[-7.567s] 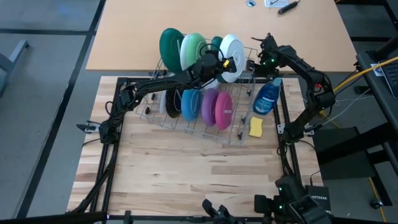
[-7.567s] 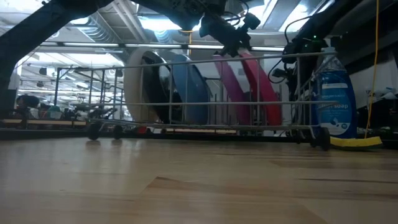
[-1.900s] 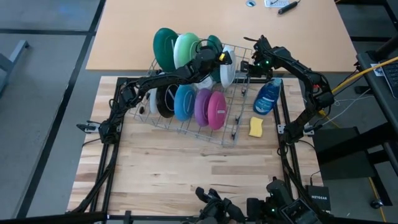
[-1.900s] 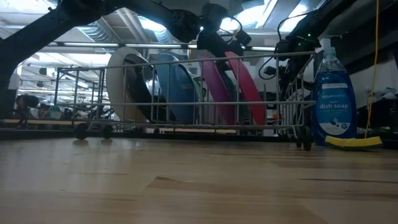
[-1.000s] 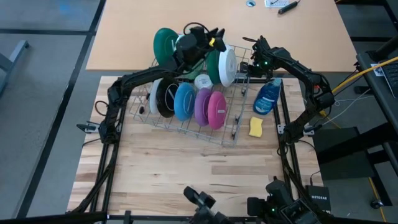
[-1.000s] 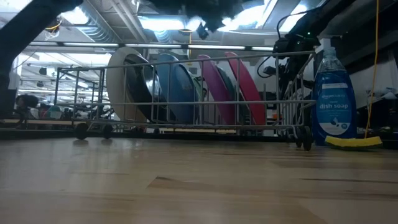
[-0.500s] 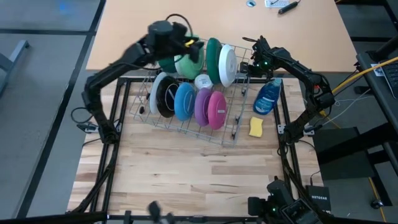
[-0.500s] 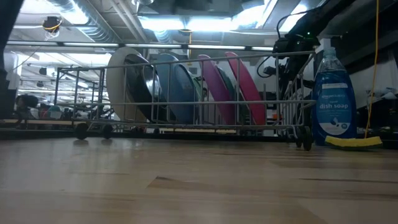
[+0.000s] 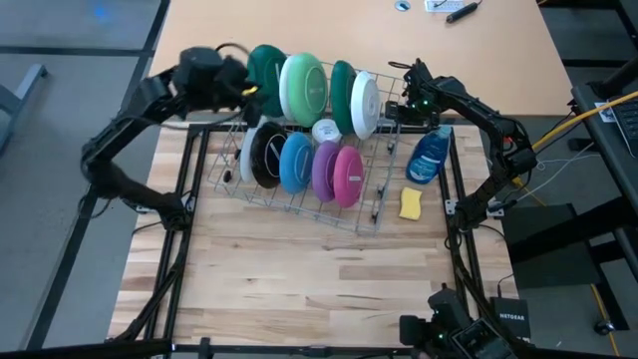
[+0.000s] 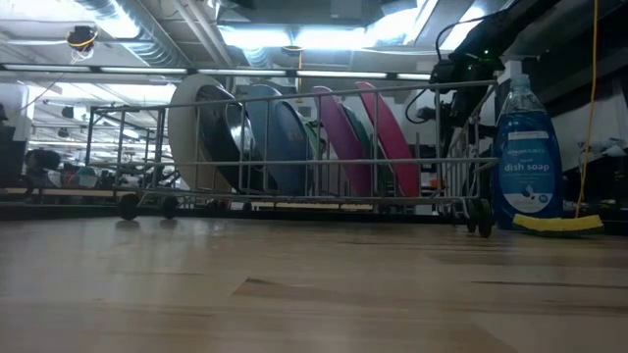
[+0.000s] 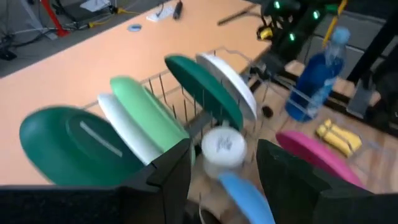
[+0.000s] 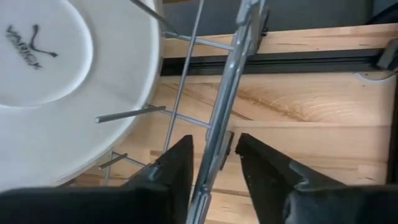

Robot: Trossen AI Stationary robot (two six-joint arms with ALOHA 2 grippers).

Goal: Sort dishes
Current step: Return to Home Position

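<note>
Standing on edge in the wire dish rack (image 9: 377,204), the dishes filled two rows along its length.

The back row held a dark green plate (image 9: 264,66), a light green plate (image 9: 304,88), a second dark green plate (image 9: 342,92) and a white plate (image 9: 365,103). In front stood a black-and-white dish (image 9: 261,158), a blue dish (image 9: 296,162), a purple dish (image 9: 324,168) and a pink dish (image 9: 349,176), all leaning, faces turned along the rack. The left gripper (image 9: 242,88) hung raised off the rack's far left corner, pincer wide and empty. The right gripper (image 9: 407,100) sat at the far right corner, pincer narrow about a rack wire. A soap bottle (image 9: 429,157) and a sponge (image 9: 411,204) stood beside the rack on the pale wood table (image 9: 299,289). Ceiling lights (image 10: 265,37) showed beyond.
</note>
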